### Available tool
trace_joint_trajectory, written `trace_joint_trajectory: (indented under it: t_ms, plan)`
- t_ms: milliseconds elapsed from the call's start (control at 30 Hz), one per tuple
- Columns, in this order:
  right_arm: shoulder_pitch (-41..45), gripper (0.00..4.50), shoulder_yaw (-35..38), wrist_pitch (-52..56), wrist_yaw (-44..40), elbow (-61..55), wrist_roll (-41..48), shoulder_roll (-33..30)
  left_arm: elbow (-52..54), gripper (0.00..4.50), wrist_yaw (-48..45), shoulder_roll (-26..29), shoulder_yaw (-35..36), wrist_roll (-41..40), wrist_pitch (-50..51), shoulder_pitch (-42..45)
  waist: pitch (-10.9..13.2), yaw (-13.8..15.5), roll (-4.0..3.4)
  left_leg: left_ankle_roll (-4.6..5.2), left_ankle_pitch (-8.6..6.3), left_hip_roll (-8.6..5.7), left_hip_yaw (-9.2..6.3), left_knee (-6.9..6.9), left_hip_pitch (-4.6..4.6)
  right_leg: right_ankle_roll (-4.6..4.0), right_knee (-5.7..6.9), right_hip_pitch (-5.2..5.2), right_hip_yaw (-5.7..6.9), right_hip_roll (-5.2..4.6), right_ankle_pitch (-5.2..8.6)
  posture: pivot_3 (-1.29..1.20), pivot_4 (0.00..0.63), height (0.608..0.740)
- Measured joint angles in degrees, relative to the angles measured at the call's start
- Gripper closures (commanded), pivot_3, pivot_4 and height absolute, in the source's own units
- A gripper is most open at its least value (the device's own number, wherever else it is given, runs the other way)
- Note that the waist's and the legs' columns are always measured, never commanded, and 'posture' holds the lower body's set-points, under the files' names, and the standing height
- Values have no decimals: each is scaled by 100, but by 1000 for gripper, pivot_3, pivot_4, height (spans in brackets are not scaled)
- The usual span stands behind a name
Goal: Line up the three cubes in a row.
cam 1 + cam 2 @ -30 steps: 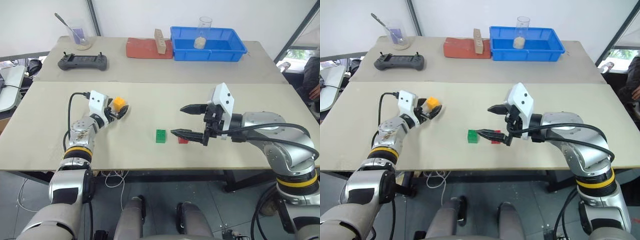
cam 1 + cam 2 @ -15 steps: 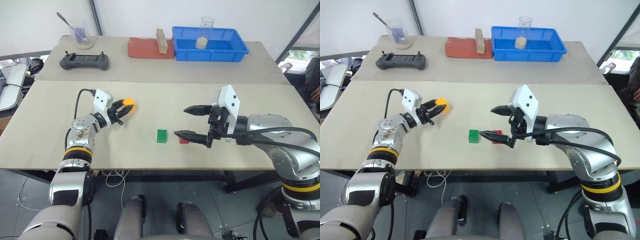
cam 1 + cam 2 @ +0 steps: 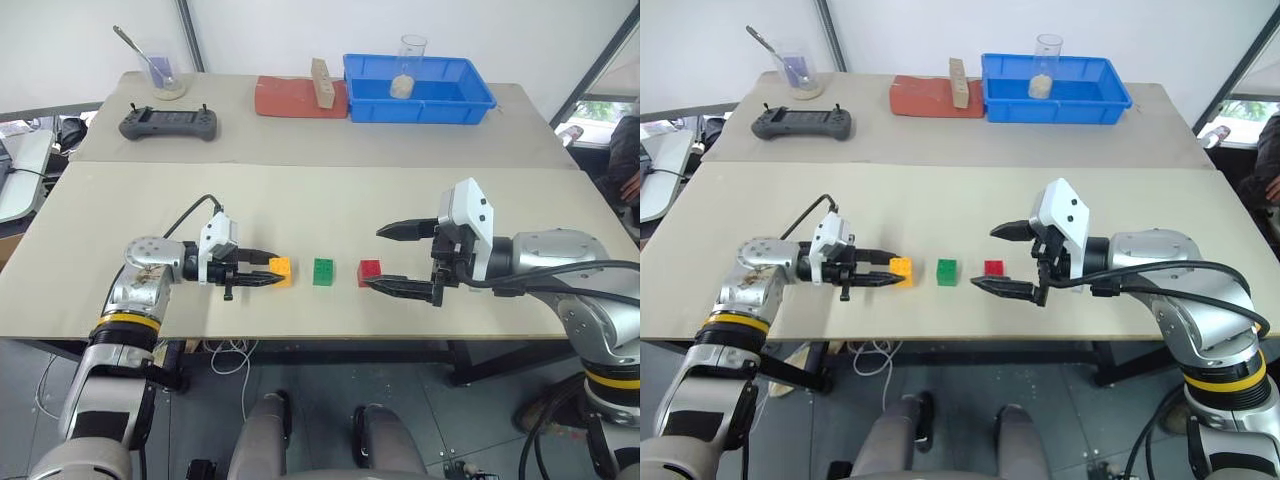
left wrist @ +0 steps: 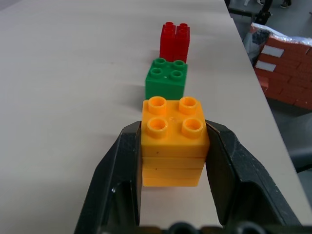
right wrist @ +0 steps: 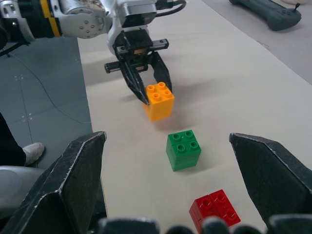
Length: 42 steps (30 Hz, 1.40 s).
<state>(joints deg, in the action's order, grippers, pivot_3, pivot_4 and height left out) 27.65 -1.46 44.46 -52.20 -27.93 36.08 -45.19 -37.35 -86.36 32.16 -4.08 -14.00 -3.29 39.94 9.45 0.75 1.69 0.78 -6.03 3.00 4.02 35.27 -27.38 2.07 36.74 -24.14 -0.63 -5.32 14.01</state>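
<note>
- Fingers of the left gripper are clamped on the two opposite side walls of the yellow-orange cube, studs up, well in from the near edge of the table.
- Whether the cube's base rests on the tabletop or sits just above it, I cannot tell; in the right wrist view it looks down or nearly so.
- Just beyond the held cube comes the green cube, then the red cube, each apart from its neighbour by a small gap, all three falling on one line in the left wrist view.
- Right gripper hangs with its jaws spread wide and nothing between them, just beside the red cube on the side away from the green one.
- Handling, as a judgement: these look like hard, hollow plastic bricks, so light, stiff and not fragile, with smooth sides that could slip or twist under an off-centre pinch. The flat side walls below the studded top are the place to hold, squarely, as the left gripper does now.
- Being so light, a cube may shift if a finger brushes it on opening, so the release wants care.
- Count: three cubes, one of each colour; two grippers.
- Further back on the table: one blue tray, one red-brown slab bearing one tan block, one handheld controller.
</note>
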Motion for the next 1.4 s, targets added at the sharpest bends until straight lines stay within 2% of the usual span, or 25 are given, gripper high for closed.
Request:
trace_joint_trajectory:
  t_ms: [167, 467, 533, 567, 700, 867, 933, 1033, 1167, 1400]
  plan:
    - [-61, 0, 11, 3, 25, -27, 11, -65, -936, 3194, -208, -115, -99, 247, -538, 384, 0, -9, 0, 17, 10, 1, 0, -1, 0, 18, 2, -2, 0, 2, -9, 0, 150, 740]
    - [-67, 0, 34, 88, 172, -126, 73, -93, -1909, 3194, -204, -302, -113, 497, -1263, 820, 0, -3, 0, 17, 10, 1, -1, 1, 0, 19, 2, 0, 0, 1, -10, 0, 150, 740]
    - [-67, 0, 35, 111, 192, -137, 81, -93, -1982, 2175, -201, -314, -106, 514, -1317, 850, 0, -4, 0, 17, 10, 1, -1, 1, 0, 20, 3, 0, 0, 1, -10, 0, 150, 740]
    - [-67, 0, 35, 122, 204, -138, 83, -93, -1990, 1907, -196, -315, -108, 537, -1328, 850, 0, -5, 0, 17, 10, 1, -1, 1, 0, 20, 4, -1, 0, 2, -10, 0, 150, 740]
    - [-67, 0, 35, 126, 229, -141, 107, -93, -2100, 64, -192, -330, -109, 617, -1382, 850, 0, -8, 1, 17, 10, 1, -1, 1, -1, 21, 4, -2, 0, 2, -11, 0, 150, 740]
    - [-166, 0, 37, 120, 210, -137, 105, -104, -1954, 64, -244, -189, -82, 597, -1220, 846, 2, -11, 3, 17, 10, 2, -1, 1, -2, 21, 3, -2, 0, 3, -11, 0, 150, 740]
    - [-295, 0, 69, 114, 176, -129, 101, -185, -1601, 64, -281, 24, 6, 489, -864, 835, 2, -15, 3, 17, 10, 3, -2, 0, -2, 21, 4, -2, 0, 3, -11, 0, 150, 740]
    - [-657, 0, 415, -52, 75, -53, 13, -460, -449, 64, -205, 495, 261, 227, 139, 632, 2, -16, 3, 17, 10, 2, -2, 0, -2, 22, 3, -1, -1, 1, -10, 0, 150, 740]
    - [-1108, 0, 867, -331, -9, 174, -173, -682, 935, 64, 398, 1059, 581, 138, 805, 103, 1, -23, 2, 16, 10, 4, -2, -3, 4, 20, 4, 1, -1, 2, -8, 0, 150, 740]
    - [-1456, 0, 977, -816, -33, 584, -449, -636, 1556, 64, 1031, 1373, 740, 132, 1306, -260, 1, -11, 2, -3, -2, 2, 1, -2, 4, 8, 4, -1, -1, 0, -1, 0, 150, 740]
